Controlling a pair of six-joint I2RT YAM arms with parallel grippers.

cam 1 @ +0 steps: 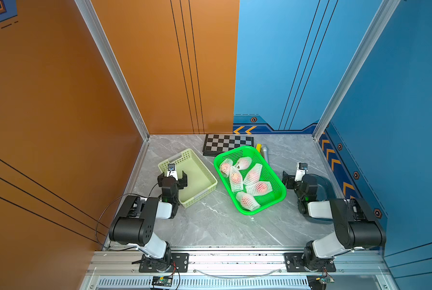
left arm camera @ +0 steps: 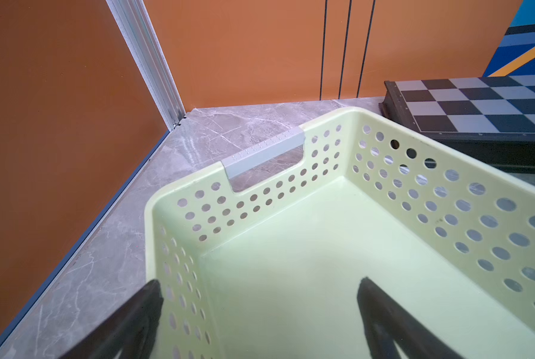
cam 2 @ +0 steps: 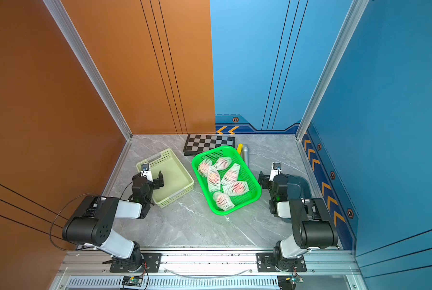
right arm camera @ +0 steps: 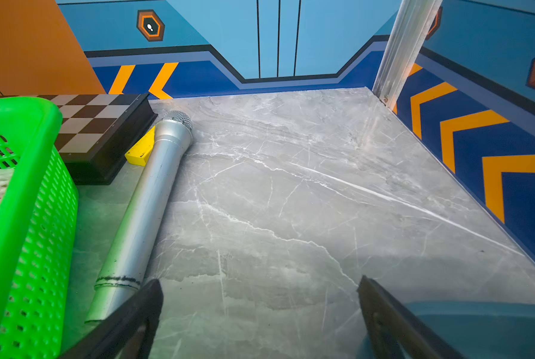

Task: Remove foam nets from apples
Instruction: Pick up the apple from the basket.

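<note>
- The foam nets [cam 1: 253, 174] look soft, light and springy. They would probably crush under the jaws and stretch when pulled, and their diamond holes could snag a fingertip.
- The apples [cam 1: 260, 187] show pink through the mesh. They are judged firm, round, smooth and easy to bruise, so they are likely to roll or squirt out of a hard squeeze.
- Each sleeve runs past its fruit into a narrowed, empty end. That loose end seems the best place to pinch. The second gripper could then steady the bulge where the apple sits, gripping over the mesh rather than on bare skin.
- All six wrapped apples lie crowded in the green basket [cam 1: 246, 148], at about 1 o'clock from the table's middle in both top views. Several touch or overlap. The one at the basket's 5 o'clock end lies clearest of the rest.
- The left gripper [cam 1: 173, 175] has its jaws spread wide and holds nothing. It hangs over the empty pale green basket [cam 1: 197, 183], and the nets are well apart from it at 3 o'clock.
- The right gripper [cam 1: 296, 177] is likewise spread and empty, above bare table. The green basket is just beside it at 9 o'clock.
- In the right wrist view the basket wall and a silver microphone [right arm camera: 154, 186] lie beside the right gripper, not between its jaws.
</note>
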